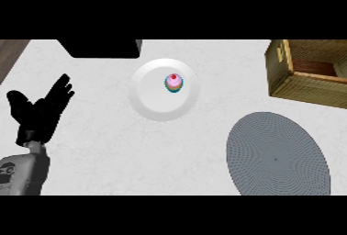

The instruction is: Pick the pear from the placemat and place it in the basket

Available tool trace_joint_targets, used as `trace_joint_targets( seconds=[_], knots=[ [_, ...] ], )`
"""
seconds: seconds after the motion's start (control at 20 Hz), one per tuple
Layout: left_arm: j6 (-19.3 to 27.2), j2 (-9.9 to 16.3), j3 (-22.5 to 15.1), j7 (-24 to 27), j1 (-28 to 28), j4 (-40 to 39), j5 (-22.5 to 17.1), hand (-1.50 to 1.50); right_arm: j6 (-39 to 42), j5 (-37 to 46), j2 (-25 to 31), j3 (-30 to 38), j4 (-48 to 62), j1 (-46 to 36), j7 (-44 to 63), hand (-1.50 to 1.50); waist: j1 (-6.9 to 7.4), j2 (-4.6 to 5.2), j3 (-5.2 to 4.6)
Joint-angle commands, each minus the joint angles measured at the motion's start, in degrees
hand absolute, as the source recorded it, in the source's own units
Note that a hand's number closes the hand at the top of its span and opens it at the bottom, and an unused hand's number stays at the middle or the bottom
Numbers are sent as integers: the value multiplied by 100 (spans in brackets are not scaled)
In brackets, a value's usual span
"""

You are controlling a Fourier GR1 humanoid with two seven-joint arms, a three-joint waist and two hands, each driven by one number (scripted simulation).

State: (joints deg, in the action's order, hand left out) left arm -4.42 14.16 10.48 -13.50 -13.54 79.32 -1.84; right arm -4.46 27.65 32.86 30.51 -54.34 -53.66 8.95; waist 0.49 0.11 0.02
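A round grey placemat (278, 156) lies at the lower right of the counter, and I see no pear on it or anywhere else. The wooden basket (308, 73) stands at the upper right, its inside dark brown. My left hand (42, 110) rests open at the left edge, fingers straight and pointing up. My right hand does not show in the head view.
A white plate (152, 103) sits in the middle of the counter with a small pink cupcake (174, 83) on it. A black block (102, 48) stands at the back edge. Dark wood shows past the counter's upper left corner (10, 53).
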Motion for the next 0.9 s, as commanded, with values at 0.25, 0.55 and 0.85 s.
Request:
trace_joint_targets(
  seconds=[0.25, 0.55, 0.85],
  knots=[
    [56, -33, -9, -109, -54, 40, 16, 0, 405, -1314, 1183, 1508, 800, -6, -1, -150, -52, 7, 5],
    [-106, 85, 105, 153, 183, 7, -41, 0, 2018, -1930, 2431, 2095, 1645, 953, -565, -150, -99, 23, 11],
    [-23, 42, 122, 39, 74, 42, -51, 0, 3242, -2119, 3260, 2301, 2648, 1727, -1449, -150, -72, 35, 17]
  ],
)
